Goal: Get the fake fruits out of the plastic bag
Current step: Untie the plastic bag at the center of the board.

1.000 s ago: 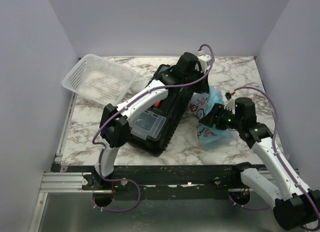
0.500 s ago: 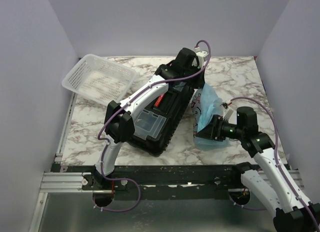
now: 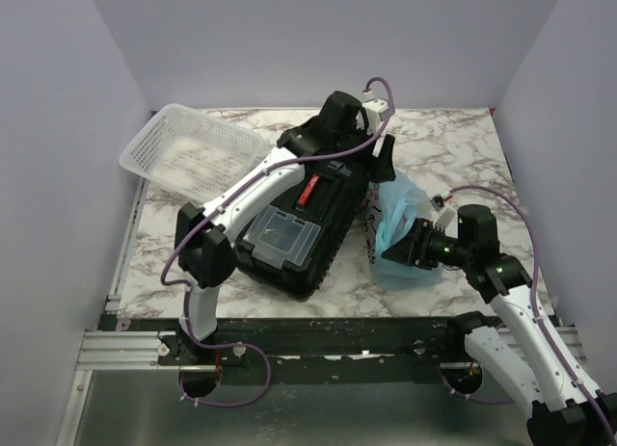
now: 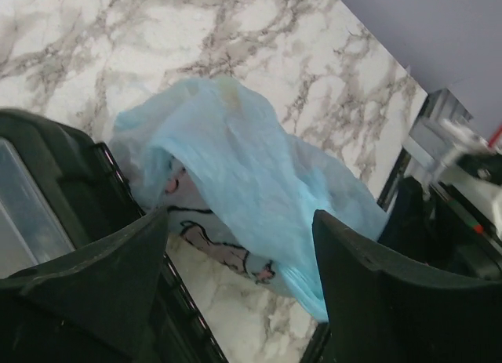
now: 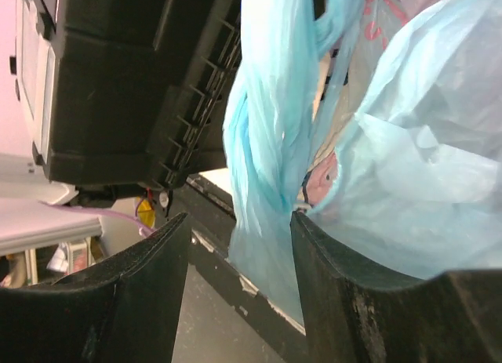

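Observation:
The light-blue plastic bag (image 3: 396,230) with a pink-and-white print slumps on the marble table right of a black toolbox. No fake fruits show; the bag's folds hide whatever is inside. My left gripper (image 3: 384,163) hangs open just above the bag's top, and in the left wrist view the bag (image 4: 235,167) lies below the open left gripper (image 4: 239,292), untouched. My right gripper (image 3: 405,253) is at the bag's near side, open. In the right wrist view a twisted fold of the bag (image 5: 267,167) hangs between that gripper's (image 5: 239,292) fingers, resting against the right finger (image 5: 353,300).
A black toolbox (image 3: 299,224) with clear lid compartments lies under my left arm, against the bag's left side. A white mesh basket (image 3: 193,155) leans at the back left by the wall. The table's near edge rail (image 5: 235,277) runs just below the right gripper.
My left gripper opened and let go of the bag's top, then drew back and left. The lifted bag slumped down. My right gripper narrowed a little at the bag's near side.

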### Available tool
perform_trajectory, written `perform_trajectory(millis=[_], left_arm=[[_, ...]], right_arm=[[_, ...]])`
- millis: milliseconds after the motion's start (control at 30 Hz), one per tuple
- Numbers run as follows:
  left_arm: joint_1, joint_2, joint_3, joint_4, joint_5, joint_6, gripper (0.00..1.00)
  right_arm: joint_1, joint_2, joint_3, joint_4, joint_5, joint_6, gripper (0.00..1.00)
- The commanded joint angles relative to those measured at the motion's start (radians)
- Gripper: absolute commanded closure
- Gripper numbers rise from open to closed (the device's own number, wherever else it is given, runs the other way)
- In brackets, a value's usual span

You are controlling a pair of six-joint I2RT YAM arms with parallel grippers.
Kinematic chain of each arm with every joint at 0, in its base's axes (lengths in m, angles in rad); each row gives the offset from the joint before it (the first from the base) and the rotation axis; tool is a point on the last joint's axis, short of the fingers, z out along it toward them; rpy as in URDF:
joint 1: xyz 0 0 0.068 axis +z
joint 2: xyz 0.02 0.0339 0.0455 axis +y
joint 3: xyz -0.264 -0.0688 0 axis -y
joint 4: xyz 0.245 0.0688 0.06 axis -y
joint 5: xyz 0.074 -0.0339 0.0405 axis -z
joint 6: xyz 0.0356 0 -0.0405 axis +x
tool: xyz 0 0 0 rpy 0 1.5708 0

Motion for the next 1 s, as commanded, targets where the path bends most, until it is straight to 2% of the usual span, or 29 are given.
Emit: perform_trajectory(millis=[0, 67, 200, 367, 633, 767, 867, 933, 967], left_arm=[[-0.042, -0.186, -0.169, 0.066, 0.004, -0.013, 0.26], [-0.057, -0.217, -0.229, 0.089, 0.001, -0.044, 0.26], [-0.080, -0.254, -0.349, 0.161, -0.031, -0.119, 0.35], [-0.117, -0.275, -0.453, 0.247, -0.148, -0.203, 0.35], [-0.138, -0.124, -0.335, 0.231, -0.193, -0.223, 0.40], [-0.138, -0.089, -0.324, 0.287, -0.166, -0.229, 0.54], [-0.138, -0.059, -0.262, 0.264, -0.165, -0.192, 0.78], [-0.136, -0.051, -0.214, 0.242, -0.178, -0.161, 0.91], [-0.135, -0.051, -0.195, 0.237, -0.187, -0.148, 0.95]], right_arm=[[0.002, -0.042, 0.006, 0.019, 0.090, 0.024, 0.44], [0.002, -0.062, -0.002, 0.037, 0.091, 0.038, 0.44], [0.003, -0.086, 0.010, 0.016, 0.142, 0.050, 0.44], [0.002, -0.128, 0.016, -0.015, 0.176, 0.051, 0.45], [0.002, -0.111, -0.023, 0.010, 0.122, 0.069, 0.49], [0.002, -0.098, -0.040, 0.029, 0.101, 0.069, 0.49], [0.002, -0.073, -0.058, 0.063, 0.069, 0.078, 0.52], [0.002, -0.053, -0.062, 0.071, 0.054, 0.082, 0.58], [0.002, -0.048, -0.068, 0.076, 0.049, 0.084, 0.60]])
